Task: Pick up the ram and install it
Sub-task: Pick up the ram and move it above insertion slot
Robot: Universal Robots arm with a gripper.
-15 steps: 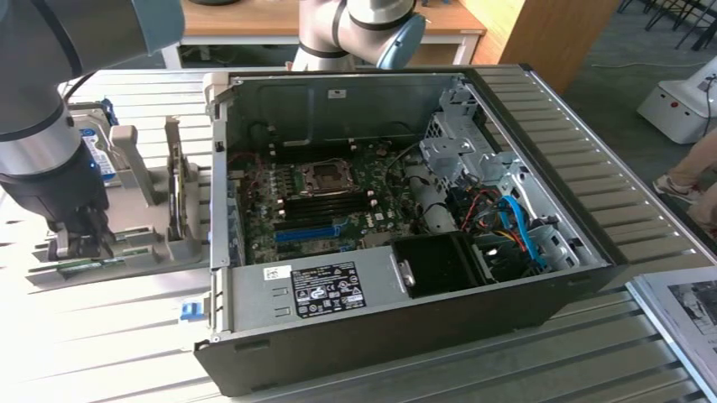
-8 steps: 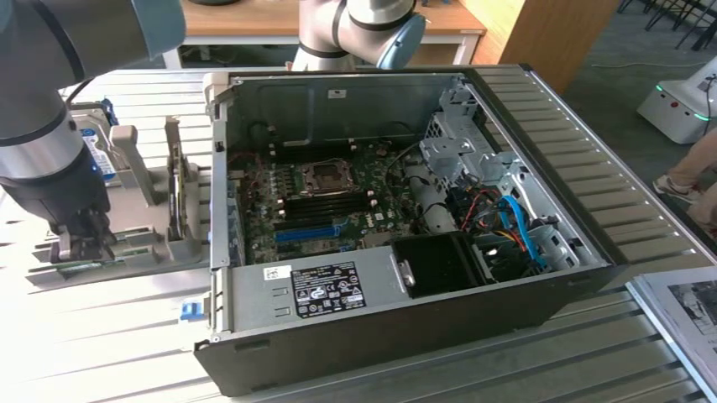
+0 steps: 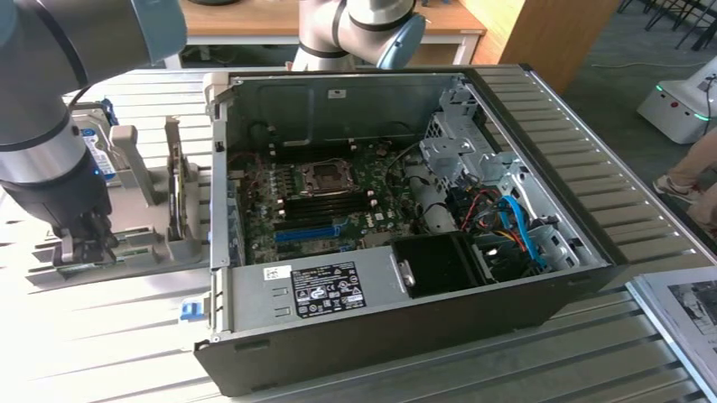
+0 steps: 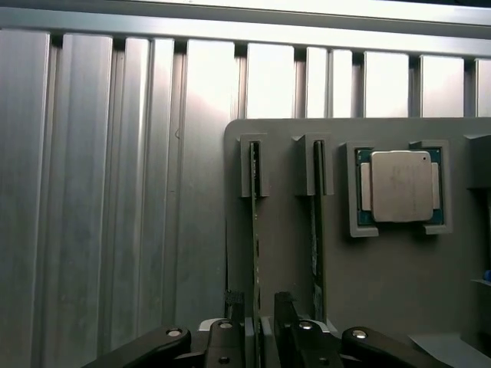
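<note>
Looking down the wrist view, I had the gripper (image 4: pixel 258 303) low over the grey holder (image 4: pixel 383 299). Its fingers (image 4: pixel 235 307) were apart and straddling the ram (image 4: pixel 255 222), one on each face, with nothing clamped yet. The ram stood on edge in its slot in the holder, on the tabletop (image 4: pixel 115 199). That put it off to the exterior view's left of the open case (image 3: pixel 392 327) and well apart from the board's memory slots (image 3: pixel 325 201).

My main worry was the second stick (image 4: pixel 316 230) standing just beside it. One finger sat between the two sticks, so any sideways drift could have knocked that neighbour or dragged it along.

The ram also looked closer to one finger than the other, as far as I could judge. Closing like that would push the stick over before the far pad met it, and it could jam against the holder's end posts.

The fingers seemed to sit near the middle of the stick, so a lift was unlikely to tip it or let it slip. The processor (image 4: pixel 399 186) in its pocket looked safely out of reach.
</note>
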